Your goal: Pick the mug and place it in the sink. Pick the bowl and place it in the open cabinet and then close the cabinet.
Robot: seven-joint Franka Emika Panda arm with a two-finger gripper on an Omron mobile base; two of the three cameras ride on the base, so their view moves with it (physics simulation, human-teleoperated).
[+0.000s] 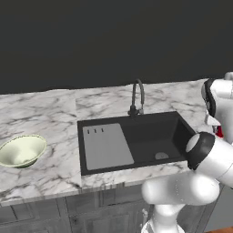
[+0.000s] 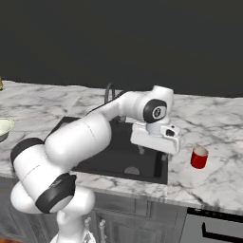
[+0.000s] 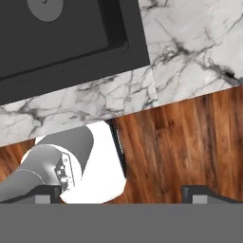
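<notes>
The small red mug [image 2: 199,157] stands upright on the marble counter [image 2: 209,123], right of the sink; in the left base view a sliver of the mug [image 1: 220,132] shows behind my arm. My gripper [image 2: 153,153] hangs open above the sink's right edge, left of the mug and apart from it. In the hand view my gripper [image 3: 124,193] has its tips wide apart with nothing between them. The black sink [image 1: 173,132] has a grey drainboard [image 1: 107,146] and a round drain [image 3: 45,7]. The pale bowl [image 1: 22,150] rests far left on the counter, and the bowl [image 2: 4,128] also touches that view's left edge. The cabinet is under the counter.
A dark curved faucet [image 1: 138,98] rises behind the basin. Grey lower drawers [image 1: 91,214] run under the counter. A dark appliance front with a handle [image 2: 218,228] sits at lower right. Wood floor [image 3: 190,142] lies past the counter's front edge.
</notes>
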